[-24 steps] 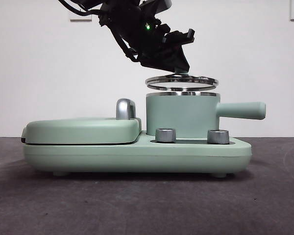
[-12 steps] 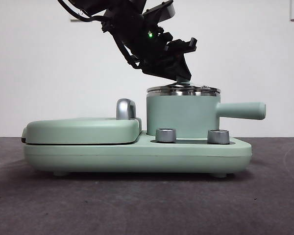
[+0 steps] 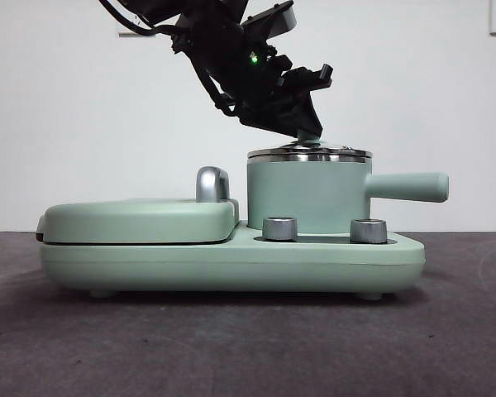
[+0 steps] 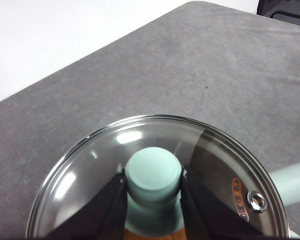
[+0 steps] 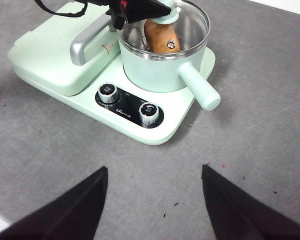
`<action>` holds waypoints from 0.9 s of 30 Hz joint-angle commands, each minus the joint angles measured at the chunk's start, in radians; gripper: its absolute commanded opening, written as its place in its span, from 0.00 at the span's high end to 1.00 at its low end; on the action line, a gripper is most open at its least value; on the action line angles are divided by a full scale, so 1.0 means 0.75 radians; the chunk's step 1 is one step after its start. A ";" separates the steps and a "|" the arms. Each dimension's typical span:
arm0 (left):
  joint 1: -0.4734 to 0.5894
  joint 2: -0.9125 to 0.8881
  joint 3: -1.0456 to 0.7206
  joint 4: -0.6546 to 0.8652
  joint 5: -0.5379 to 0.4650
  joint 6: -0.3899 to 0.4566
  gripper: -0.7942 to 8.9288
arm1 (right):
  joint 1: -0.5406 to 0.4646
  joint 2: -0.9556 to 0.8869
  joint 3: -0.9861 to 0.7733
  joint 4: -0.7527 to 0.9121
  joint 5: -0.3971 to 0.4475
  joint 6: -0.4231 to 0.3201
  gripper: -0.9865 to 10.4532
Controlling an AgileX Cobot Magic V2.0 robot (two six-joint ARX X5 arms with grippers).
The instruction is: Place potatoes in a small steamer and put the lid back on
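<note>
The mint-green steamer pot [image 3: 304, 195] stands on its base with its long handle [image 3: 407, 186] pointing right. The glass lid [image 3: 309, 152] rests on the pot's steel rim. My left gripper [image 4: 153, 176] is shut on the lid's mint-green knob [image 4: 154, 172], coming down from the upper left in the front view [image 3: 307, 132]. The orange-brown potato [image 5: 159, 35] lies inside the pot under the lid [image 5: 190, 22]. My right gripper [image 5: 152, 200] is open and empty, held back over bare table, well away from the steamer [image 5: 162, 70].
The steamer sits on a mint-green cooker base [image 3: 231, 260] with two silver dials [image 3: 280, 228]. A flat griddle cover [image 3: 136, 219] with a silver handle [image 3: 212, 184] lies left of the pot. Grey table [image 3: 248, 347] stretches in front of it.
The lid came down from a little above the pot onto its rim, carried by my left gripper. Over the last half second nothing has visibly moved.
</note>
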 commanded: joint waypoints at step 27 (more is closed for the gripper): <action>0.064 -0.554 -0.129 -0.561 0.180 -0.267 0.66 | 0.007 0.041 0.010 0.025 -0.041 0.011 0.66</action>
